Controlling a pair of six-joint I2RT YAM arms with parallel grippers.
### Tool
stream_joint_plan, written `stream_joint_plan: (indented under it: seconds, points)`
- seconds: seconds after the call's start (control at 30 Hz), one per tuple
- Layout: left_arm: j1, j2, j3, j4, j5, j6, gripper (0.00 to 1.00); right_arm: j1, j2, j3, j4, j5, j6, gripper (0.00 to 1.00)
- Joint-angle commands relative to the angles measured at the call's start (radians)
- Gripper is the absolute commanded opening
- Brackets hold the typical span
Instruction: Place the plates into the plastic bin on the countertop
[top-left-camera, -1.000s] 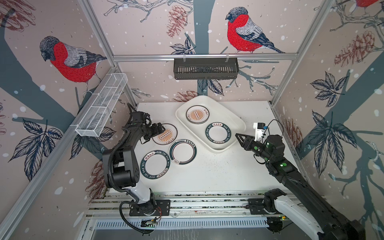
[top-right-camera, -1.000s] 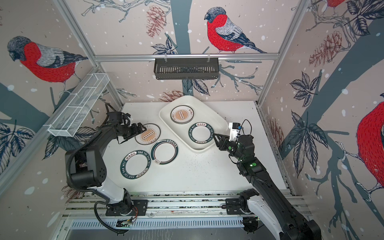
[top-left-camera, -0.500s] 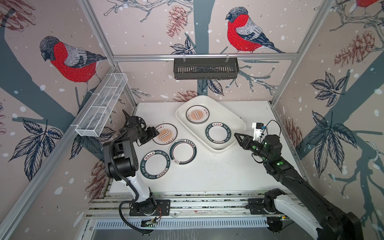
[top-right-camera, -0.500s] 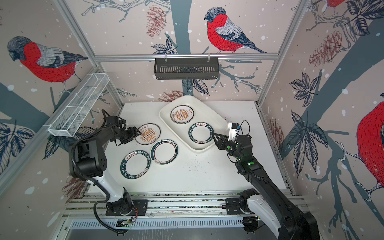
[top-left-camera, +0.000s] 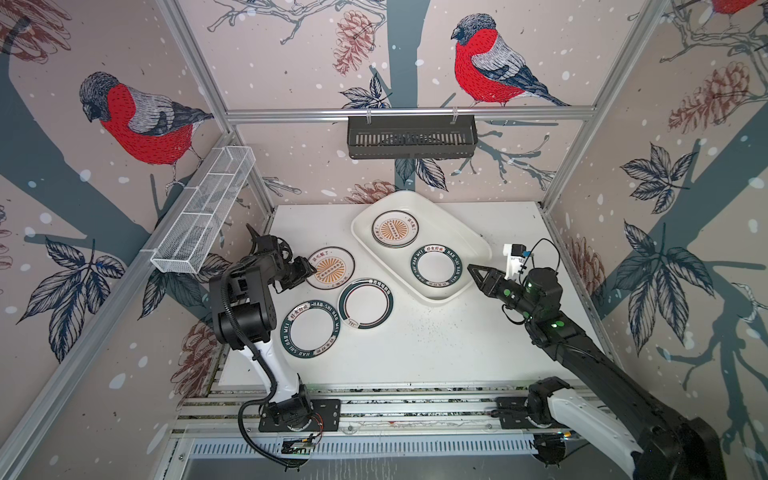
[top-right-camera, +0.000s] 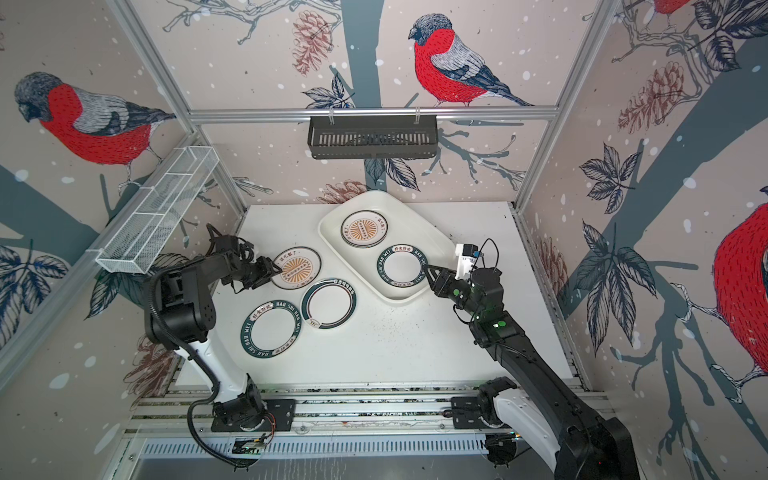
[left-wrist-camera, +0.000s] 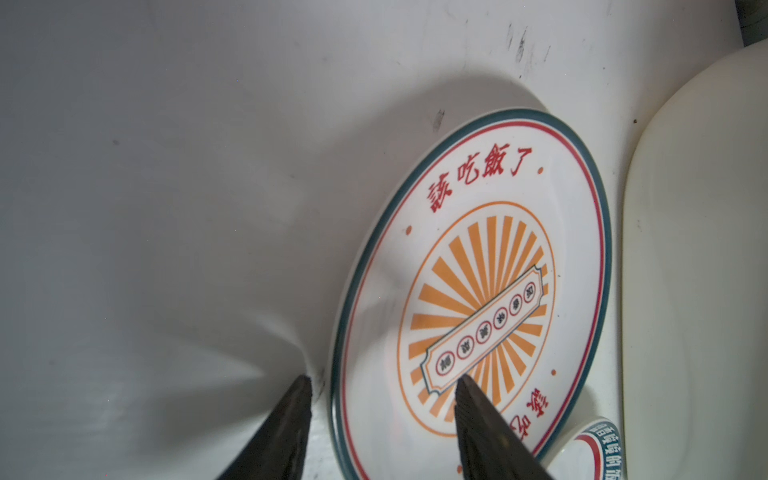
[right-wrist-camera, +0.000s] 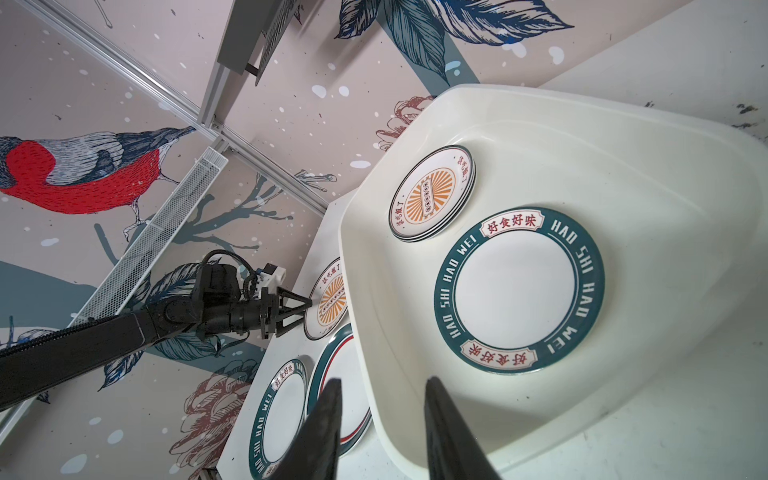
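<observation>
- left gripper (left-wrist-camera: 384, 380) about half open, jaws straddling the rim of the loose sunburst plate (left-wrist-camera: 478, 270): one finger over the plate, one over the countertop (left-wrist-camera: 166, 208); not clamped
- right gripper (right-wrist-camera: 383, 380) partly open, empty, over the plastic bin (right-wrist-camera: 623, 137) edge
- in the bin: sunburst stack (right-wrist-camera: 430, 193), lettered teal plate (right-wrist-camera: 519, 291)
- also on the countertop: second lettered plate (top-left-camera: 310, 329), teal-ringed plate (top-left-camera: 365, 303)

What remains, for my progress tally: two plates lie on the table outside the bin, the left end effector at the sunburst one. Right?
Three, not two, as a top view shows: sunburst plate, striped plate, lettered plate. The left end effector is at the sunburst one.
</observation>
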Motion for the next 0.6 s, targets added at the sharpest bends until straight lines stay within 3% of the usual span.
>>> stream_joint_plan:
  seconds: [0.0,0.4,0.57]
  points:
    - [0.006,0.018,0.005,0.034,0.044,0.003,0.52,0.001,0.002,0.003,0.056,-0.009,0.013,0.35]
    - [0.012,0.059,-0.006,0.096,0.117,-0.018,0.36,0.015,0.006,0.018,0.088,-0.002,0.05,0.34]
    - [0.017,0.068,-0.019,0.136,0.158,-0.042,0.35,0.025,0.021,0.014,0.102,0.0,0.061,0.33]
